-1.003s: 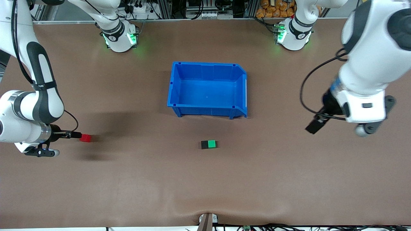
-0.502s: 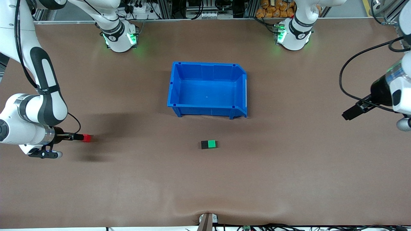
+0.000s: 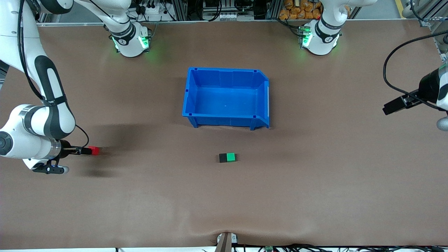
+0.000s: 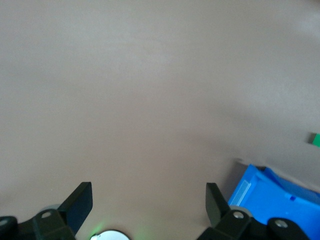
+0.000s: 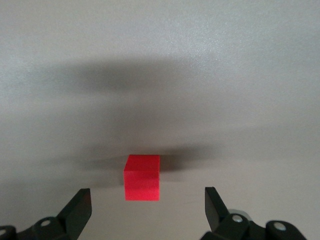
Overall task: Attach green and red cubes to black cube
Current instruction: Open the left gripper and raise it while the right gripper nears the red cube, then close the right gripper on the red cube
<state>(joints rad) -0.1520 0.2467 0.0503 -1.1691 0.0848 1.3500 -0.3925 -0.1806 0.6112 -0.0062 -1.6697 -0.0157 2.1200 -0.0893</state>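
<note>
Brown counter fills the front view, robot bases along the top edge. Blue bin sits at frame centre, open side up. Just below it, lower centre, black cube and green cube lie side by side, touching, green toward the left arm's end.

Red cube sits alone at mid-left of the frame, well apart from the pair, toward the right arm's end. Right hand is low at the frame's left edge, just beside the red cube. Right wrist view: red cube lies on the counter just ahead of the gap between the spread fingers, not gripped; right hand is wide open, holding nothing.

Left hand is up at the right edge of the front view, over bare counter, well apart from everything. Left wrist view shows its fingers spread wide, empty, with a bin corner and a sliver of green cube at that picture's edge.
</note>
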